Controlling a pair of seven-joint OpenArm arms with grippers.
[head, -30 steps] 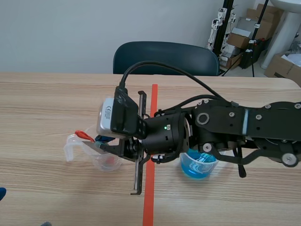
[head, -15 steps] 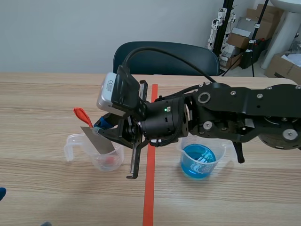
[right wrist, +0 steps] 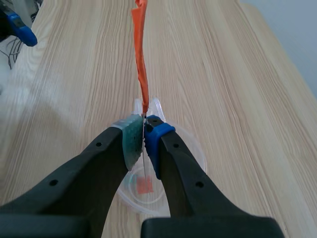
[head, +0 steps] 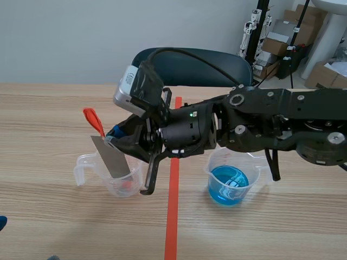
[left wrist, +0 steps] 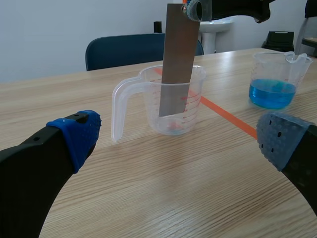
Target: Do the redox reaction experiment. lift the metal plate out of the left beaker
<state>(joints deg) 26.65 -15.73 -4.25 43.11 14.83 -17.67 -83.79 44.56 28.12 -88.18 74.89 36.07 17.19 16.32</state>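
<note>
Nearest, the left end effector (left wrist: 179,141) hangs wide open just over the table (left wrist: 148,198), gripping nothing. Ahead of it stands the clear beaker (left wrist: 195,84), left of centre in the scene view. The metal plate (head: 111,158) leans up out of it, its lower end below the rim. Its upper end is pinched in the right end effector (head: 113,138). Right of the tape line sits a beaker of blue liquid (head: 212,172). A dark chair (head: 190,62) is at top centre.
</note>
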